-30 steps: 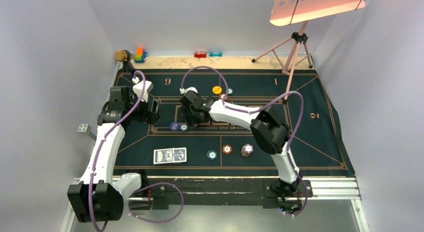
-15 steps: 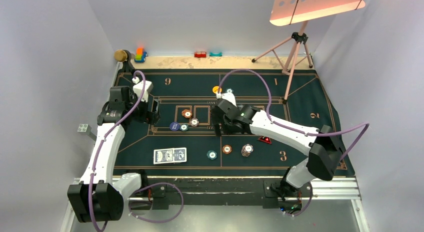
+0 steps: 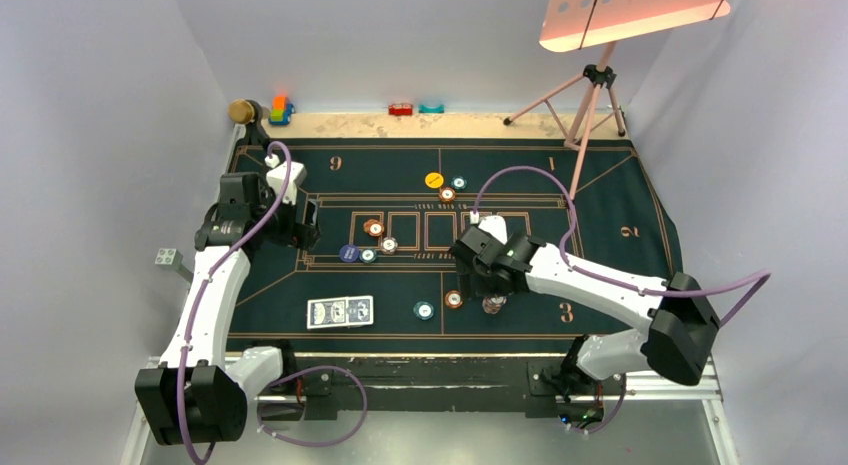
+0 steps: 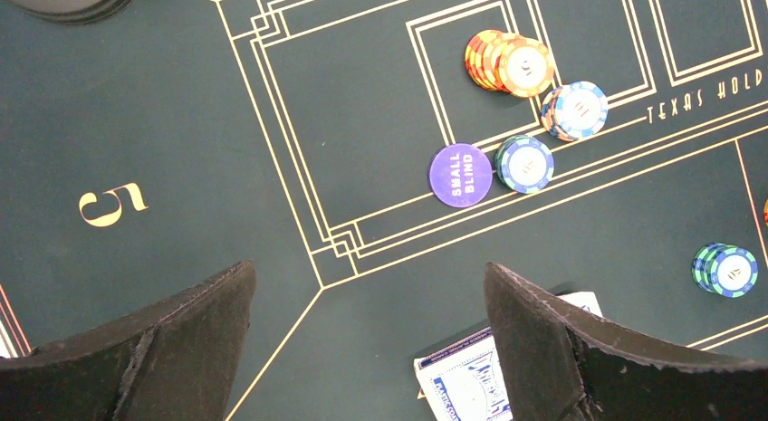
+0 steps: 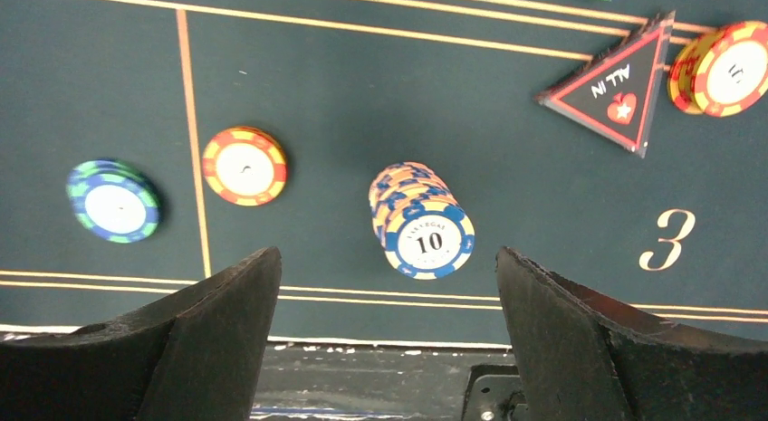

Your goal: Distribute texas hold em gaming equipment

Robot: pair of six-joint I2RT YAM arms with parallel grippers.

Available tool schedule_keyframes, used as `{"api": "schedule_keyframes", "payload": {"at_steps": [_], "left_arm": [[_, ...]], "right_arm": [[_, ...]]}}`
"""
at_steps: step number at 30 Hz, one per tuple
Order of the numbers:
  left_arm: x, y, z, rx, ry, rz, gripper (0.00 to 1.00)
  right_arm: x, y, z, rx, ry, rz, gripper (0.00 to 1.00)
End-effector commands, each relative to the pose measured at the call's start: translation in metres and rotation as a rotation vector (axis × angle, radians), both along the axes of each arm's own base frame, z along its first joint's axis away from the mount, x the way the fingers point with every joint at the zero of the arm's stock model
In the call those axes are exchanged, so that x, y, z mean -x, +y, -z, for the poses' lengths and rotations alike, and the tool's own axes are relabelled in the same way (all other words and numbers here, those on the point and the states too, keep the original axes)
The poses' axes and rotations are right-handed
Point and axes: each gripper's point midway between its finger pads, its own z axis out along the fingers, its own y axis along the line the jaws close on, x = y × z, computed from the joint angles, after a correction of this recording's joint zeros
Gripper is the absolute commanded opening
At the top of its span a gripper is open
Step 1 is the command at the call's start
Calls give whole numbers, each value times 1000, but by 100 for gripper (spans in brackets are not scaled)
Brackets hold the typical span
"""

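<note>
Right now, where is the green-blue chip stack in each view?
Top external: green-blue chip stack, right of the cards.
Left wrist: at the right edge.
Right wrist: at the left.
Landmark: orange chip beside it, in top and right wrist.

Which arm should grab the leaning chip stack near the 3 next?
Right. The right tool, open, hangs over the stack, which sits between its fingers. The left tool, also open, is far off by the 5.
</note>
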Motion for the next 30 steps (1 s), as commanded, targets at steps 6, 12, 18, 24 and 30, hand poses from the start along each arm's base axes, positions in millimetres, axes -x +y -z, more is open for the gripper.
{"api": "schedule_keyframes", "payload": {"at_steps": [6,12,18,24,30], "left_arm": [[-2,0,-1,1,-19,17,100],[-3,0,-2,1,-21,16,100],[-3,1,-2,-2,-23,15,100],[-4,2,-1,-5,-23,12,100],[-4,2,-2,-6,-24,10,100]], "right_arm": [[7,-16,33,2,40,115,91],[2,-14,37,-49,38,120,86],[-5,-15,43,-60,47,129,75],[-4,-18,49,-55,64,131,68],[0,-20,56,-45,82,132,66]]}}
